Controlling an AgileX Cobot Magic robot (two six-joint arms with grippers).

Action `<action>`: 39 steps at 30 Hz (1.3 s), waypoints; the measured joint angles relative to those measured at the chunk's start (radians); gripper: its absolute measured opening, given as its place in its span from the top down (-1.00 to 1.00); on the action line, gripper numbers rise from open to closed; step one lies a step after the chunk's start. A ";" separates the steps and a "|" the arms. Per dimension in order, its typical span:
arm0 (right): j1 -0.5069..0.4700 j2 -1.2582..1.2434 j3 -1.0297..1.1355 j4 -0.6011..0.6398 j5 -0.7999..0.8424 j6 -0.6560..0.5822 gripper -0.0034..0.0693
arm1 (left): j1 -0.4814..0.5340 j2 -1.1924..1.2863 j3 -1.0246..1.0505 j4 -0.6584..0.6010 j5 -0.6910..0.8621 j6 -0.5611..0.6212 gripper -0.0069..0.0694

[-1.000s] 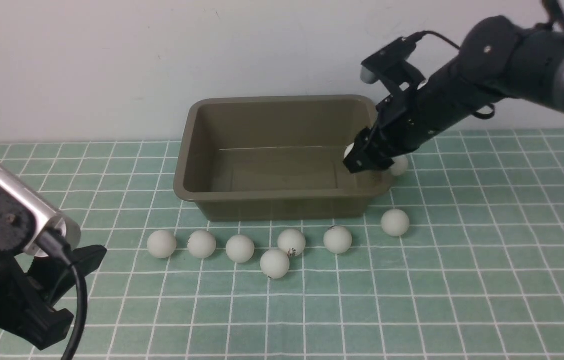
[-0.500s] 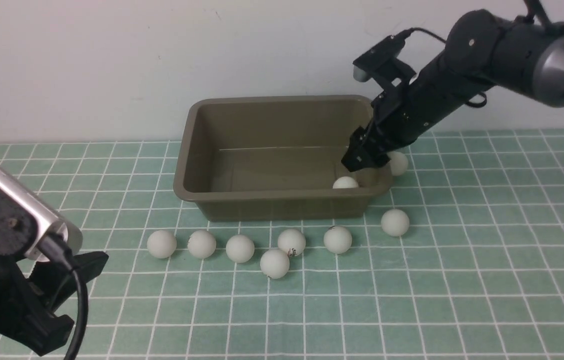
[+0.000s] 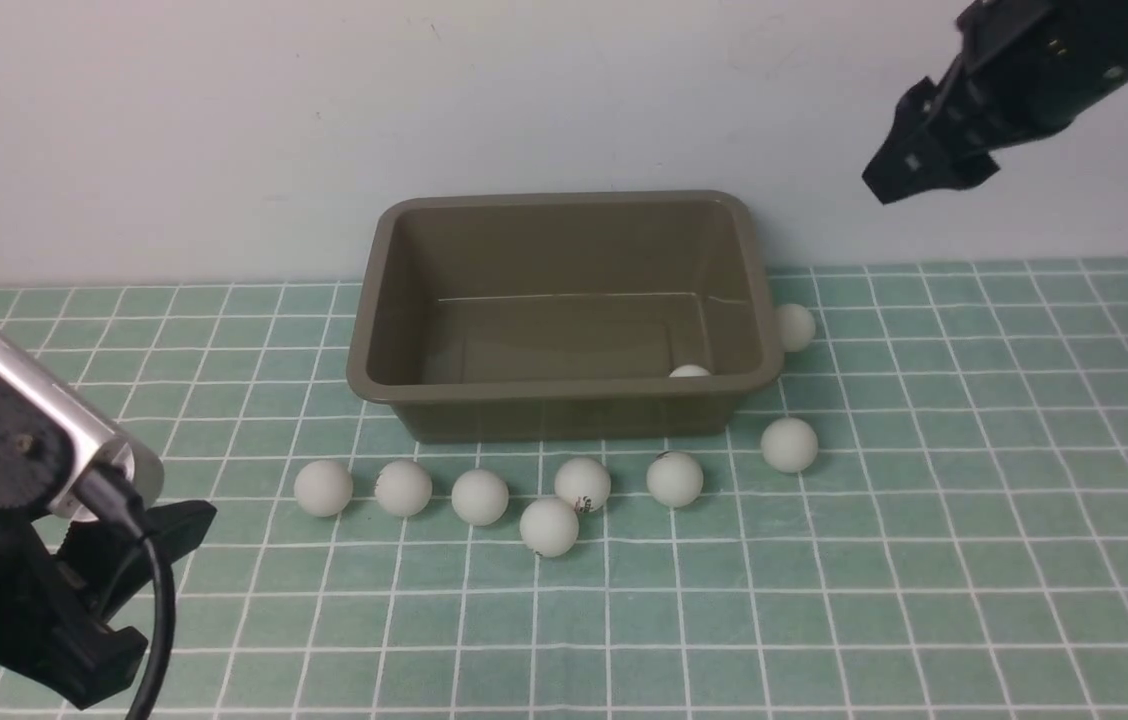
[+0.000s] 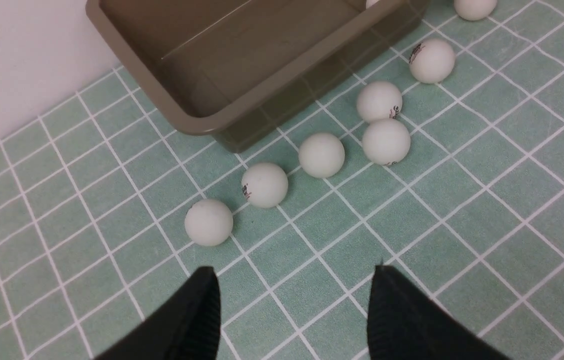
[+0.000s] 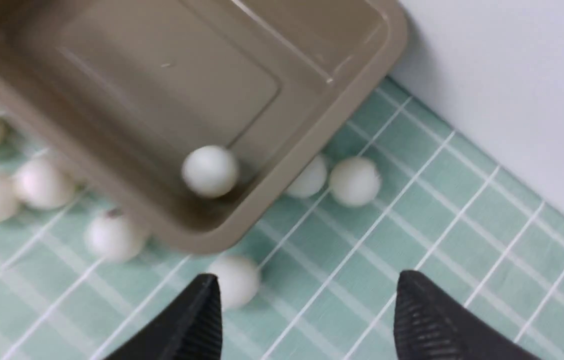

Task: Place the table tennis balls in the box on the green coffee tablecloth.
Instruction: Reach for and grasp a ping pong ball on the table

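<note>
the table tennis balls (image 3: 479,497) lie mostly on the green coffee tablecloth (image 3: 924,560); we find only one inside the box (image 3: 564,392). that ball (image 3: 690,371) sits on the box floor in the near right corner, its top just showing over the front rim in the front view. six balls form a loose row on the cloth just in front of the box's near wall, one of them (image 3: 549,527) a little nearer to us than the rest and close against its neighbour. another ball (image 3: 789,445) lies off the front right corner of the box. beside the box's right wall we see one ball (image 3: 795,327) from the front, while the right wrist view shows two there, one (image 5: 309,177) tucked partly under the flared rim.

the right gripper (image 5: 307,277) hangs high in the air, right of the box and well clear of it, fingers spread with nothing between them. the left gripper (image 4: 294,272) is high over the near left part of the cloth, fingers also spread and empty, near the left end of the row of balls.
</note>
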 joint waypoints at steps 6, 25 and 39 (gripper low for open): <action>0.000 -0.089 0.010 0.032 0.086 0.067 -0.25 | 0.000 0.000 0.000 0.000 -0.002 0.000 -0.13; 0.000 -0.129 0.631 0.298 -0.398 -0.270 -0.25 | 0.000 0.000 0.000 0.000 -0.002 0.000 -0.13; 0.000 0.059 0.639 0.442 -0.505 -0.399 -0.25 | 0.000 0.000 0.000 0.000 -0.003 0.000 -0.13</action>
